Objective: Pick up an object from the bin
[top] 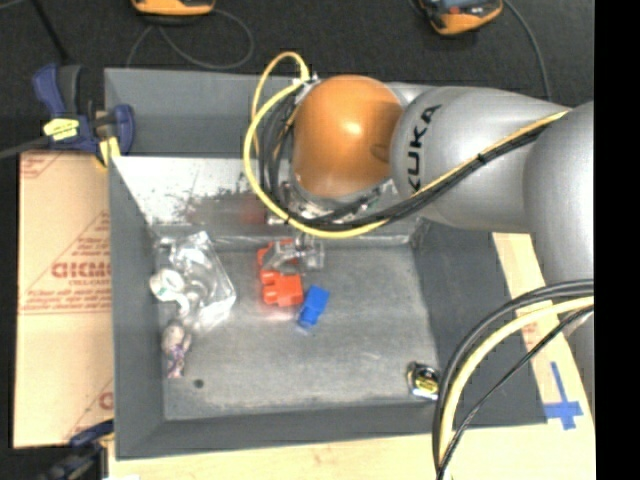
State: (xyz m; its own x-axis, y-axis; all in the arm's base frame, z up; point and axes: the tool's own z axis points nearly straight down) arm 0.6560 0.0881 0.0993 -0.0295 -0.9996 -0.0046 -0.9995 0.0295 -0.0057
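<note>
Orange cover [345,133] hides much of the gripper [292,256]; red block [281,288] perhaps partly covered

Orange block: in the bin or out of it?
In: the orange block is mid-floor in the bin, beside the blue block, right under the gripper. Lifted or resting: cannot tell.

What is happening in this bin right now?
The arm reaches into the grey bin from the right. Its gripper is low near the bin's middle, directly over an orange-red block. A small blue block lies just beside that one. A crumpled clear plastic piece lies apart on the left. Whether the block is gripped cannot be told.
</note>
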